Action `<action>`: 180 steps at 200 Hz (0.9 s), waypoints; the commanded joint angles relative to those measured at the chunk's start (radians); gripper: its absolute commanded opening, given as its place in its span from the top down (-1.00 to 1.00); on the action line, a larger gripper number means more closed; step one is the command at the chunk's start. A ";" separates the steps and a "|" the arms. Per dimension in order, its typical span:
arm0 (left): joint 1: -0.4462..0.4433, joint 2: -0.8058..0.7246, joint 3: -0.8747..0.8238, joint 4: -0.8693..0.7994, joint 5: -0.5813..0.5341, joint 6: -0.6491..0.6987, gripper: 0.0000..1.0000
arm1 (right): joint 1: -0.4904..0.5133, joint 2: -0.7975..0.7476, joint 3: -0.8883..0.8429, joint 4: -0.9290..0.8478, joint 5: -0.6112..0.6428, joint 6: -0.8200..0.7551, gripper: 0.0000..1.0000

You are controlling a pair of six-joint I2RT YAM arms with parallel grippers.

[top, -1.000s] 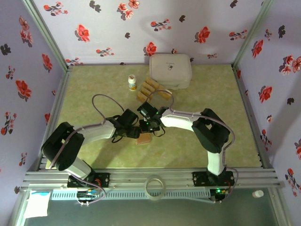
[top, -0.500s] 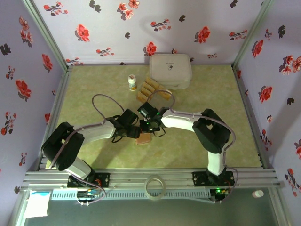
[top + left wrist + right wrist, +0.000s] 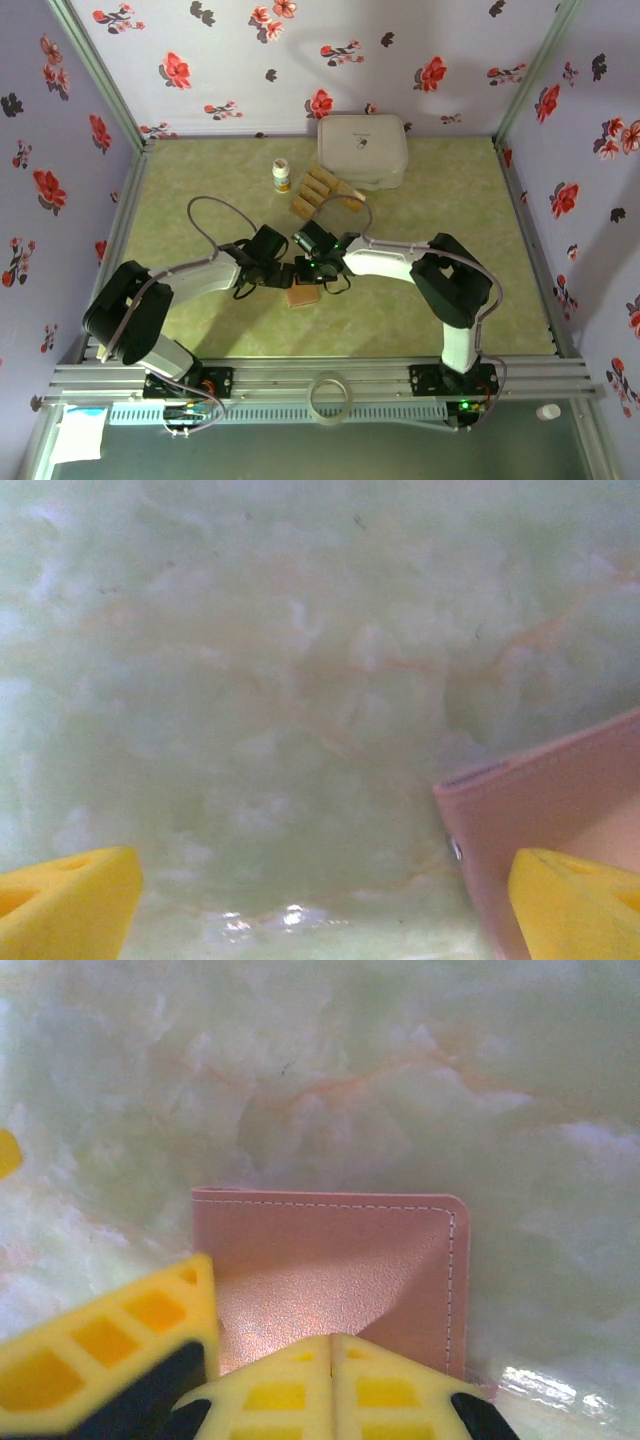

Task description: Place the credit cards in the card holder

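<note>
Nearest, parked on the rail between the two bases, a roll of clear tape [image 3: 327,395] (no part in this job, by the look of it). Just beyond, lying flat on the green marbled surface [image 3: 450,300], a little toward 6 o'clock from centre, the card holder [image 3: 340,1255], pink stitched cover up, pockets out of sight.

Pressed together and set down on its far half, the right fingers [image 3: 390,1390]. Pinching nothing visible, and most likely pinning the holder against sliding. At the holder's 9 o'clock side, the left fingers [image 3: 70,905], spread wide, one tip over the holder's corner and the other well out over bare surface. Probably lining up to catch the cover's edge and fold it open. Nothing carried by either.

Farther off, at 12 o'clock from the holder and well apart from it, the credit cards [image 3: 322,190]: a short slanting row of gold pieces leaning on one another, none yet in the holder. At their 10 o'clock, a small pill bottle [image 3: 282,176]. At 1 o'clock, close to the back wall, a white rounded box [image 3: 362,150].

Pose: left arm [image 3: 190,275] reaching from its base at 7 o'clock, low and stretched toward centre. Right arm [image 3: 400,262] from 5 o'clock, elbow raised, forearm swung toward 9 o'clock. Both wrists nearly meeting above the holder.
</note>
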 commanded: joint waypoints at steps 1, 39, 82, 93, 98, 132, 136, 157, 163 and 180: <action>0.024 -0.006 0.025 -0.024 0.007 0.023 -0.90 | 0.008 -0.022 -0.017 -0.003 -0.009 0.007 1.00; 0.028 0.010 0.021 -0.013 0.016 0.027 -0.90 | 0.008 -0.021 -0.027 -0.005 -0.009 0.004 1.00; 0.029 0.038 -0.008 0.017 0.035 0.013 -0.88 | 0.016 -0.012 -0.086 0.040 -0.012 0.015 1.00; 0.029 0.045 -0.014 0.022 0.038 0.011 -0.88 | 0.021 -0.013 -0.114 0.059 -0.009 0.020 1.00; 0.030 0.049 -0.017 0.024 0.039 0.009 -0.88 | 0.024 -0.012 -0.126 0.070 -0.002 0.020 1.00; 0.027 0.071 -0.036 0.040 0.042 0.003 -0.86 | 0.048 -0.008 -0.231 0.195 0.023 0.038 1.00; 0.027 0.073 -0.038 0.042 0.042 0.001 -0.86 | 0.051 -0.010 -0.241 0.206 0.030 0.036 1.00; 0.026 0.080 -0.053 0.059 0.042 -0.008 -0.85 | 0.077 -0.016 -0.297 0.266 0.073 0.019 1.00; 0.026 0.083 -0.059 0.064 0.042 -0.011 -0.85 | 0.082 -0.015 -0.314 0.285 0.081 0.012 1.00; 0.026 0.091 -0.067 0.072 0.035 -0.013 -0.85 | 0.104 -0.014 -0.356 0.338 0.117 -0.005 1.00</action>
